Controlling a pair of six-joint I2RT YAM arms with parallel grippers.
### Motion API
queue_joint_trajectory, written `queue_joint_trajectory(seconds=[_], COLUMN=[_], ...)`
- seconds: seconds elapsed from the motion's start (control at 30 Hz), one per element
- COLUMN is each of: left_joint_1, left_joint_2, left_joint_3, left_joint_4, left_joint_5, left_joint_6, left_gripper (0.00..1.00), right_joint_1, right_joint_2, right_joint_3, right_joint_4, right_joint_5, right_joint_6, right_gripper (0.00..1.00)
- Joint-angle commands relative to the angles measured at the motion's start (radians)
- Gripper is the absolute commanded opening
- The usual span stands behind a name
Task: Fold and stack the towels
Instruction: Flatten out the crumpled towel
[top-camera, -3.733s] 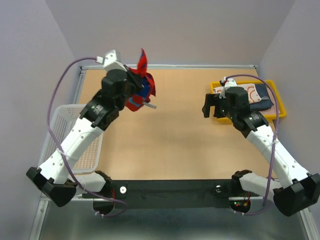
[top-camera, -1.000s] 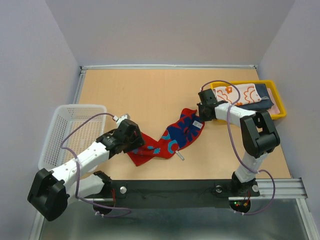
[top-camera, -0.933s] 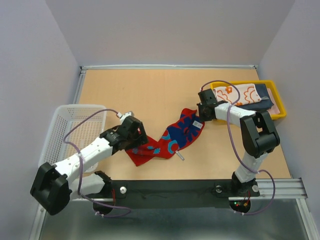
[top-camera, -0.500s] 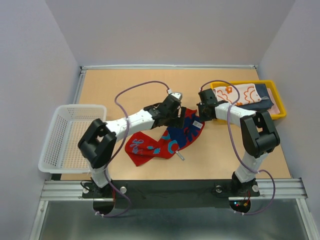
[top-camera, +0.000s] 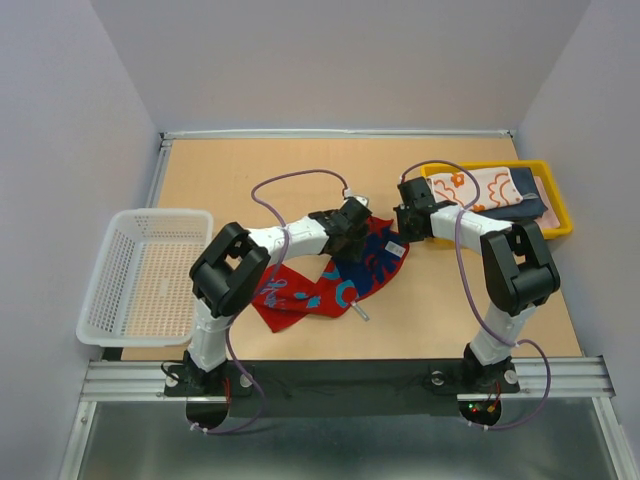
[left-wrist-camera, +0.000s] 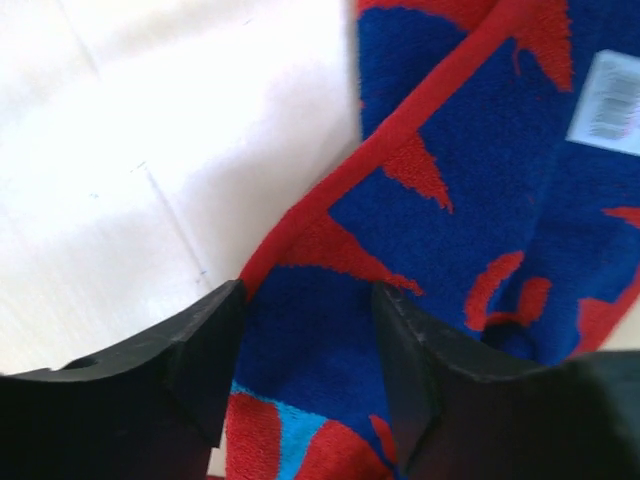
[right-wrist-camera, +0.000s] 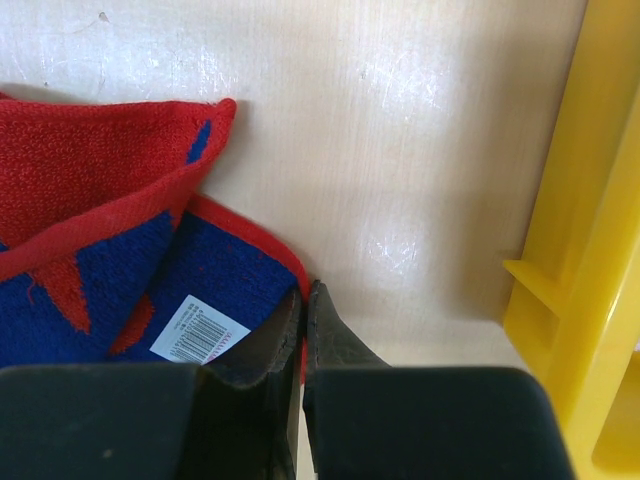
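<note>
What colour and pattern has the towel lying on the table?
Red with blue patches and a red border; the towel shows best in the left wrist view.

The right gripper (right-wrist-camera: 306, 300) pinches the edge of the red-and-blue towel (right-wrist-camera: 100, 190) — yellow tray (right-wrist-camera: 570, 230) at the right.

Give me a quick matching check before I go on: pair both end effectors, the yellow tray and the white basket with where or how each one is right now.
Things:
1. left end effector
2. right end effector
3. yellow tray
4. white basket

States:
A. at the left edge of the table
B. shut on a corner of the red-and-blue towel
C. holds folded towels, far right
D. open over that towel's red border

Pairs: 1-D, 2-B, 3-C, 4-A
</note>
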Motion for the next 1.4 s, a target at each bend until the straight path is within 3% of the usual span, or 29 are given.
queue_joint_trajectory(seconds=[0.0,0.17,0.27,0.53,0.57,0.63,0.7,0.8,0.9,1.07,1.37], left_joint_1=[-0.004,-0.003,-0.001,-0.001,-0.003,-0.003,0.000,0.054,0.143,0.172,0.195], left_joint_2=[-0.012,-0.059,-0.137,-0.357,-0.376,-0.433,-0.475,-0.481,-0.424,-0.256,0.049], left_joint_3=[-0.037,-0.151,-0.266,-0.523,-0.533,-0.538,-0.512,-0.412,-0.317,-0.069,0.217], left_joint_4=[-0.062,-0.138,-0.158,-0.115,-0.109,-0.087,-0.089,-0.090,-0.066,-0.040,-0.118], left_joint_5=[-0.090,-0.170,-0.177,-0.038,-0.021,0.005,-0.007,-0.029,-0.042,-0.075,-0.071], left_joint_6=[-0.035,-0.111,-0.172,-0.328,-0.336,-0.349,-0.341,-0.290,-0.215,0.015,0.142], left_gripper=[0.58,0.34,0.30,0.31,0.35,0.52,0.68,0.73,0.73,0.72,0.62], right_joint_1=[-0.003,-0.003,-0.003,-0.003,-0.003,-0.003,-0.003,-0.003,-0.003,-0.003,-0.003], right_joint_2=[-0.011,-0.018,-0.018,-0.032,-0.032,-0.028,-0.025,-0.020,-0.023,-0.029,-0.058], right_joint_3=[0.001,0.001,0.004,0.025,0.028,0.033,0.034,0.030,0.025,0.027,0.011], right_joint_4=[0.005,0.005,0.005,0.003,0.003,0.003,0.003,0.003,0.003,0.003,0.003], right_joint_5=[-0.012,0.005,0.005,-0.093,-0.098,-0.115,-0.121,-0.107,-0.095,-0.110,-0.121], right_joint_6=[-0.003,0.000,0.002,-0.018,-0.030,-0.047,-0.073,-0.095,-0.101,-0.107,-0.104], right_gripper=[0.01,0.01,0.01,0.00,0.00,0.00,0.00,0.00,0.00,0.00,0.00])
